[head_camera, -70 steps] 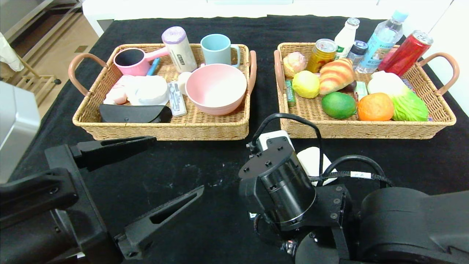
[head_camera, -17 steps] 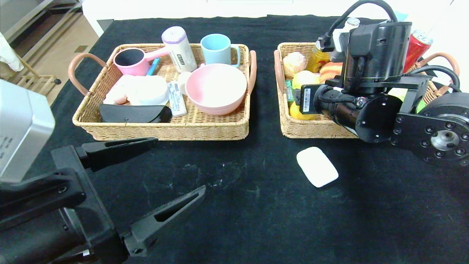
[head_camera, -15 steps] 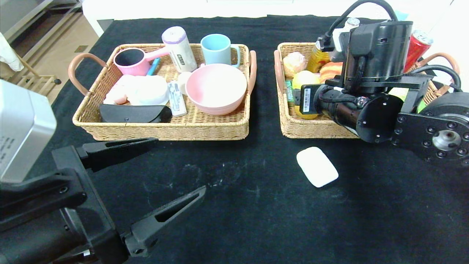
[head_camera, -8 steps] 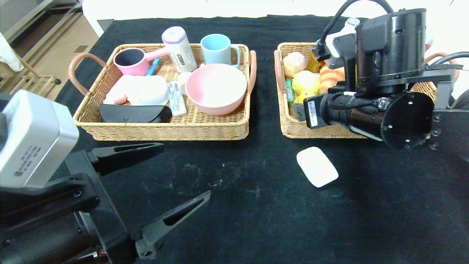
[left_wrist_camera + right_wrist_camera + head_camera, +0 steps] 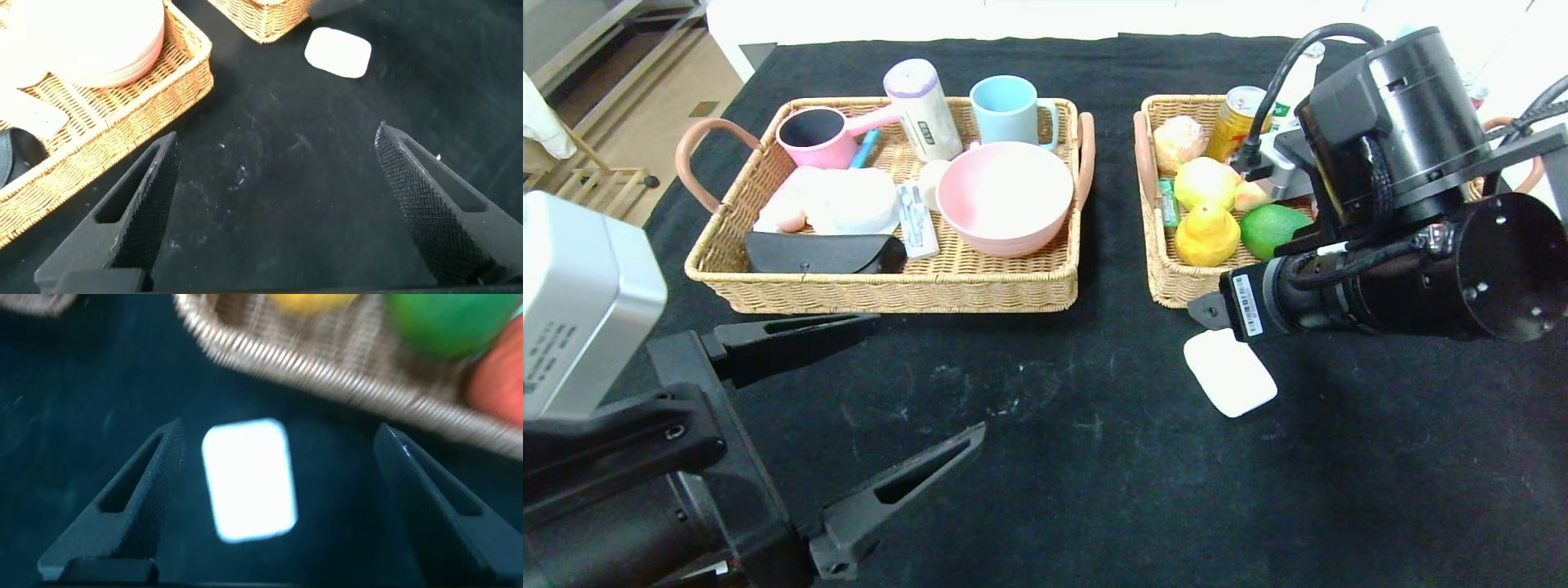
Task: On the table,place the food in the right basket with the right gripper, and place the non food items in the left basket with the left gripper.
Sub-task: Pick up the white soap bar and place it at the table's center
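White soap-like bar [image 5: 1229, 371] lies flat on table [image 5: 1045, 457], just before right basket [image 5: 1176, 286]. Looks light, stiff, smooth, probably slippery; pinch across short sides. Left gripper [image 5: 278, 204] wide open, empty. Right gripper [image 5: 278, 506] open, empty, above bar.

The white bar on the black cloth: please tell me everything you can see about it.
The white bar is a flat rounded rectangle, plain and smooth, soap-like, without visible marks. It lies flat on the table, set at a slant, just in front of the right basket and not touching it. Nothing holds it. The right hand hangs open above it, and in the right wrist view the bar shows between its two fingers. The left hand is open too, farther away across the cloth.
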Motion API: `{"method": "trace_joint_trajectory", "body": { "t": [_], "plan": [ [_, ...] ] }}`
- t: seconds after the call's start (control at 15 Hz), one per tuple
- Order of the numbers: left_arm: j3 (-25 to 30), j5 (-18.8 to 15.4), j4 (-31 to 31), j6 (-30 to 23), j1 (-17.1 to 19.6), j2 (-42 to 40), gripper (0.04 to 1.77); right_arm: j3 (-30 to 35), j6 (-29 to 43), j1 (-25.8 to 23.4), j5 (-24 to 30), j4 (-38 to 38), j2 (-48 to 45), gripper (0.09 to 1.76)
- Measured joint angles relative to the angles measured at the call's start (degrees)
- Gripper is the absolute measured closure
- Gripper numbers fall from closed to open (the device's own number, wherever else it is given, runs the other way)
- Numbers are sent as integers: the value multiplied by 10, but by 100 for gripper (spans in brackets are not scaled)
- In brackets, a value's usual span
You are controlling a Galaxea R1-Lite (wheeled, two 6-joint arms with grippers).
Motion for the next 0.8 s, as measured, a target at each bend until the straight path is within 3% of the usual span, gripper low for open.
{"method": "trace_joint_trajectory", "body": {
  "t": [0.2, 0.8],
  "plan": [
    [0, 0, 0, 0, 0, -1, 9, -51, 52, -5, 36, 96, 24, 16],
    [1, 0, 0, 4, 0, -2, 9, -63, 58, -31, 47, 111, 83, 15]
  ]
}}
